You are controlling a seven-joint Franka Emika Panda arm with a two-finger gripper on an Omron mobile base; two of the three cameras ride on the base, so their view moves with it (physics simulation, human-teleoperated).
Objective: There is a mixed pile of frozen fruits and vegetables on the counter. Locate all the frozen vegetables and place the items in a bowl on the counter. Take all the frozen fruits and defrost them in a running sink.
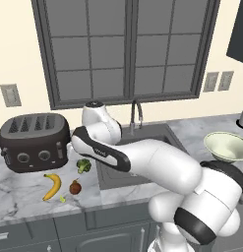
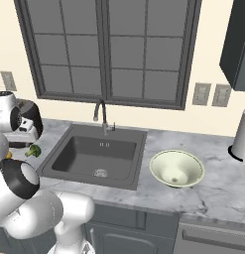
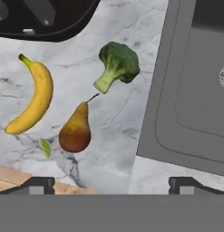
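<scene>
On the marble counter (image 3: 118, 136), left of the sink (image 3: 195, 104), lie four small foods: a dark green broccoli floret (image 3: 116, 65) with a pale stem, a reddish-brown pear (image 3: 75, 130) just below it, a curved yellow banana (image 3: 34, 100) to their left, and a tiny yellow-green sliver (image 3: 45, 147). None touch. The gripper (image 3: 111, 183) hangs above them, fingers spread wide, empty. A black toaster (image 1: 34, 141) stands behind; the pale green bowl (image 2: 176, 168) sits right of the sink.

Veined marble counter (image 3: 118, 113), matt dark sink (image 3: 195, 104), metal drain (image 2: 100, 173)
</scene>
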